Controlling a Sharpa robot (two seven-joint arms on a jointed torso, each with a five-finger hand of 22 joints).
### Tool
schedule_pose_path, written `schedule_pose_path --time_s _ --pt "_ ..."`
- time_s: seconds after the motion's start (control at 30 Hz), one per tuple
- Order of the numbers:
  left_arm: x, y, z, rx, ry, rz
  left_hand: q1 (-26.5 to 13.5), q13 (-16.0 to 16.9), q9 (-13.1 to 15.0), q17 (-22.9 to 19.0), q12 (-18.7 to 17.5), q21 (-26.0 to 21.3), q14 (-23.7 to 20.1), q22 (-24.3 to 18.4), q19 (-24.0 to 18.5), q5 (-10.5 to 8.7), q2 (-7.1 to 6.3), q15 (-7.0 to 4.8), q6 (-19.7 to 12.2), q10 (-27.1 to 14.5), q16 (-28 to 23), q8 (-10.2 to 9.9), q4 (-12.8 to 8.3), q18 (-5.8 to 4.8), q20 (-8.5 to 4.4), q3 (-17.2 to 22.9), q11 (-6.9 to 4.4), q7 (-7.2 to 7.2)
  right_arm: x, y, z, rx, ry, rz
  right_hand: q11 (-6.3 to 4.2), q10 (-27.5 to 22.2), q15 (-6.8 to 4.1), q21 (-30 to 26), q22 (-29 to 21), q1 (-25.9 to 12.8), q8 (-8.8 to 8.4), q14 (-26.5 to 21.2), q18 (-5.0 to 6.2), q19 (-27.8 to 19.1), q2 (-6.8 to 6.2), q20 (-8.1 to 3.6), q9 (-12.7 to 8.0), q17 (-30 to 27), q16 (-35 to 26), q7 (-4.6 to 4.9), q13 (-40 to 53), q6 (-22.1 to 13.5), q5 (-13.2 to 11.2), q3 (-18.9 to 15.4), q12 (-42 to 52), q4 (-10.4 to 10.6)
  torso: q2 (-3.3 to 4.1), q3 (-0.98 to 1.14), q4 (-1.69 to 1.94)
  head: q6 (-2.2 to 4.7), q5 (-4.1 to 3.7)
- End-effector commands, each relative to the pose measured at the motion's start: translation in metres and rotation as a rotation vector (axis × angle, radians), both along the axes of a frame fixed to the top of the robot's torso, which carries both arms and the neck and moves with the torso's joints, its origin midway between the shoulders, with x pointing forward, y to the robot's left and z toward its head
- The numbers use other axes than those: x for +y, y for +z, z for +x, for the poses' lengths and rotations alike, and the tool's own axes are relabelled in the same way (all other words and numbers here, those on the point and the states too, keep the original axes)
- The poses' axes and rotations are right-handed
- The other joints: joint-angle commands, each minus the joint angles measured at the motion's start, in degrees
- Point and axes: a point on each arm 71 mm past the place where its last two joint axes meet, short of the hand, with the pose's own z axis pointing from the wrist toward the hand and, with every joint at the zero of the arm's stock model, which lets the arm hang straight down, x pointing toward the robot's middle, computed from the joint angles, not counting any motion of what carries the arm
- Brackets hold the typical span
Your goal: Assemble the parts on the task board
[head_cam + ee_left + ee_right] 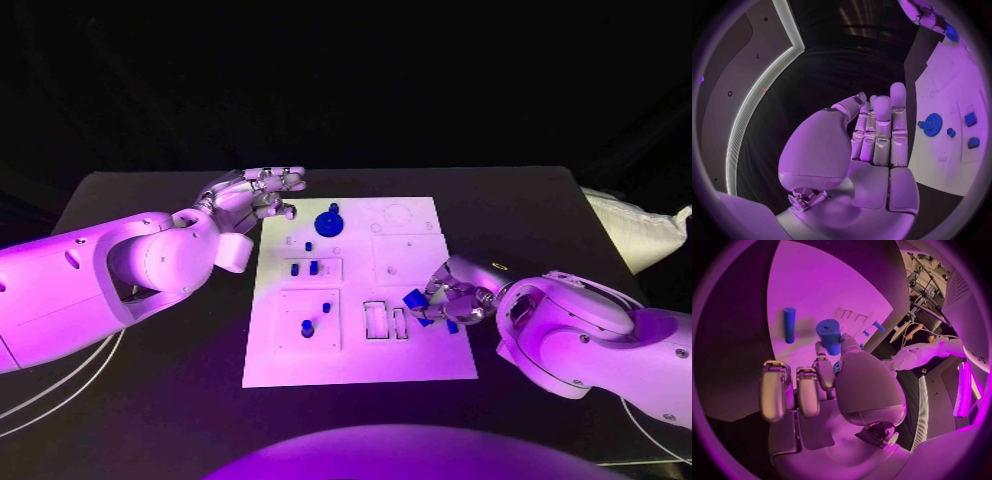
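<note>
My right hand (pixel 450 300), right of centre in the head view, pinches a blue part (pixel 829 336) over the task board (pixel 361 345); a loose pinch could drop it. My left hand (pixel 257 195), upper left, is empty, fingers straight together.

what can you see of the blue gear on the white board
The round blue toothed gear looks like matte plastic, with a raised hub at its middle. It lies flat near the far left corner of the white task board, beside a few small blue pegs. The left hand hangs close to it with fingers straight, not touching it.
</note>
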Motion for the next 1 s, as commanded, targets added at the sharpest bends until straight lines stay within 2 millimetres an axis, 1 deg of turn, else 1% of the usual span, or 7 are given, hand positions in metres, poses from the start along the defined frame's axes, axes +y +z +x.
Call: schedule_pose_path --time_s 0.03,0.17,0.37,0.63,0.83,0.93,1.0 --pt "-0.003 0.001 -0.001 -0.008 -0.023 -0.009 0.47 0.09 -0.07 -0.05 0.37 -0.23 -0.40 -0.05 -0.03 -0.12 -0.01 0.01 -0.41 -0.35 -0.26 0.33 0.11 1.11 0.04 -0.31 0.15 -0.01 0.002 0.002 -0.002 0.040 -0.055 0.083 -0.03 0.37 -0.37 0.25 0.09 0.26 0.18 5.17 -1.09 0.96 0.84 -0.48 1.10 10.89 0.19 0.05 0.06 0.43 0.44 -0.31 0.22 0.24 0.02 -0.01 0.02 0.06 0.03" --pt "-0.004 0.001 -0.001 -0.008 -0.027 -0.010 0.51 0.08 -0.07 -0.06 0.40 -0.25 -0.40 -0.07 -0.03 -0.12 0.02 0.01 -0.43 -0.40 -0.23 0.34 0.08 1.11 0.04 -0.33 0.16 0.00 0.011 0.000 -0.004 0.109 -0.041 0.100 -0.02 0.27 -0.37 0.22 0.05 -0.42 0.12 5.15 -1.08 0.95 1.08 -0.50 1.30 10.81 0.15 0.06 -0.07 0.40 1.21 -0.66 -0.10 0.90 0.05 -0.03 0.05 -0.09 0.21" --pt "-0.005 0.001 -0.001 -0.009 -0.032 -0.010 0.51 0.08 -0.07 -0.06 0.40 -0.25 -0.40 -0.07 -0.03 -0.12 0.02 0.01 -0.43 -0.40 -0.23 0.34 0.08 1.11 0.04 -0.33 0.16 0.00 0.027 -0.006 -0.005 0.177 0.004 0.098 -0.09 0.05 -0.42 0.09 -0.15 -1.20 0.28 5.09 -1.04 0.86 1.13 -0.52 1.71 10.47 -0.03 -0.05 -0.45 0.75 1.03 -1.29 -0.72 1.62 0.09 -0.03 0.04 -0.09 0.40" --pt "-0.005 0.001 -0.002 -0.009 -0.036 -0.010 0.51 0.08 -0.07 -0.06 0.40 -0.25 -0.40 -0.07 -0.03 -0.12 0.02 0.01 -0.43 -0.40 -0.23 0.34 0.08 1.11 0.04 -0.33 0.16 0.00 0.041 -0.011 -0.004 0.203 0.042 0.089 -0.22 0.09 -0.53 0.04 -0.21 -2.83 0.36 5.05 -1.02 0.82 1.64 -0.62 2.39 10.30 -0.13 -0.21 -0.58 0.90 0.87 -2.28 -1.20 2.84 0.03 -0.10 0.05 -0.23 0.55" --pt "-0.006 0.001 -0.002 -0.009 -0.037 -0.011 0.51 0.08 -0.07 -0.06 0.40 -0.25 -0.40 -0.07 -0.03 -0.12 0.02 0.01 -0.43 -0.40 -0.23 0.34 0.08 1.11 0.04 -0.33 0.16 0.00 0.045 -0.013 -0.001 0.197 0.052 0.080 -0.26 0.03 -0.56 0.03 -0.22 -3.31 0.40 5.04 -1.02 0.82 1.75 -0.65 2.60 10.24 -0.16 -0.27 -0.78 0.97 0.68 -2.62 -1.50 2.98 0.02 -0.03 0.03 -0.27 0.76" --pt "-0.006 0.001 -0.002 -0.009 -0.037 -0.011 0.51 0.08 -0.07 -0.06 0.40 -0.25 -0.40 -0.07 -0.03 -0.12 0.02 0.01 -0.43 -0.40 -0.23 0.34 0.08 1.11 0.04 -0.33 0.16 0.00 0.046 -0.014 0.000 0.187 0.052 0.076 -0.33 0.03 -0.61 0.00 -0.24 -4.25 0.44 5.04 -1.01 0.80 1.86 -0.69 2.94 10.19 -0.19 -0.35 -0.92 1.02 -0.22 -3.28 -1.80 3.04 0.05 -0.03 0.00 -0.25 0.83" --pt "-0.006 0.001 -0.002 -0.009 -0.037 -0.011 0.51 0.08 -0.07 -0.06 0.40 -0.25 -0.40 -0.07 -0.03 -0.12 0.02 0.01 -0.43 -0.40 -0.23 0.34 0.08 1.11 0.04 -0.33 0.16 0.00 0.046 -0.014 0.001 0.180 0.052 0.075 -0.36 -0.01 -0.68 -0.02 -0.25 -5.59 0.47 5.05 -1.01 0.80 1.90 -0.74 3.37 10.23 -0.16 -0.42 -1.11 1.00 -2.73 -4.34 -2.21 2.95 0.04 -0.02 0.00 -0.28 0.90"
